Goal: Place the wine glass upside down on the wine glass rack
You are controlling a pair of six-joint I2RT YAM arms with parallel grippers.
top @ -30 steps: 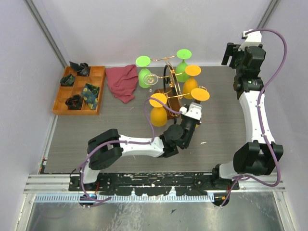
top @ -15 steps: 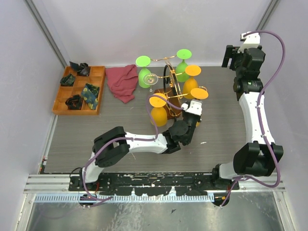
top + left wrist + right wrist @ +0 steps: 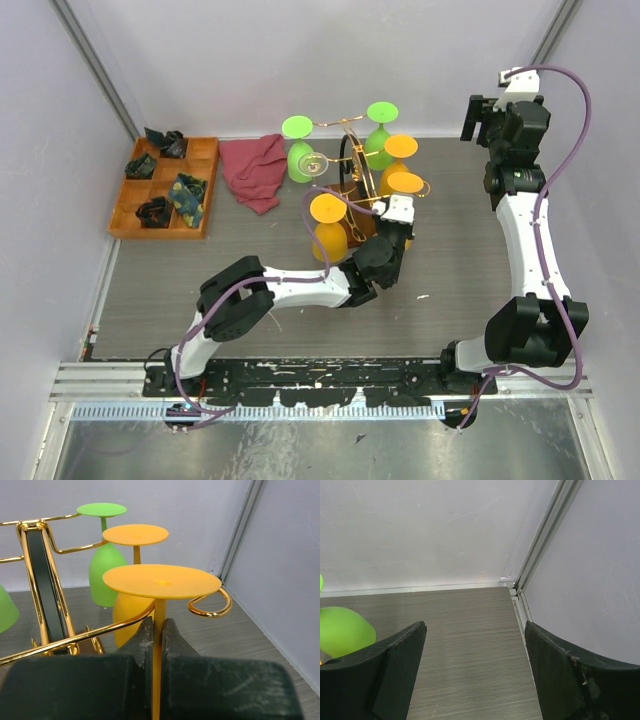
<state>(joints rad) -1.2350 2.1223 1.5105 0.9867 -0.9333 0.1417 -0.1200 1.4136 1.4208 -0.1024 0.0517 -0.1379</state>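
The table [image 3: 470, 270] is grey with a fine wood grain running left to right, boxed in by pale lilac walls [image 3: 300, 50]. Aluminium posts [image 3: 540, 545] stand in the back corners. A slotted metal rail [image 3: 320, 375] crosses the bottom of the top view, under both arm bases.

The rack [image 3: 348, 165] stands upper centre of the top view, and green and orange glasses hang from it foot-up. The left gripper [image 3: 156, 630] is clamped on the stem of an orange wine glass [image 3: 161, 580], held upside down with its round foot on top. A gold arm of the rack runs just beside that stem under the foot and ends in a curl at the right. Whether the foot rests on the wire I cannot tell.

The right gripper [image 3: 475, 630] hangs at upper right, near the back corner, with its fingers wide apart and only bare table between them.

At upper left sit a wooden tray [image 3: 160, 233] and, beside it, a crumpled red cloth [image 3: 255, 170].
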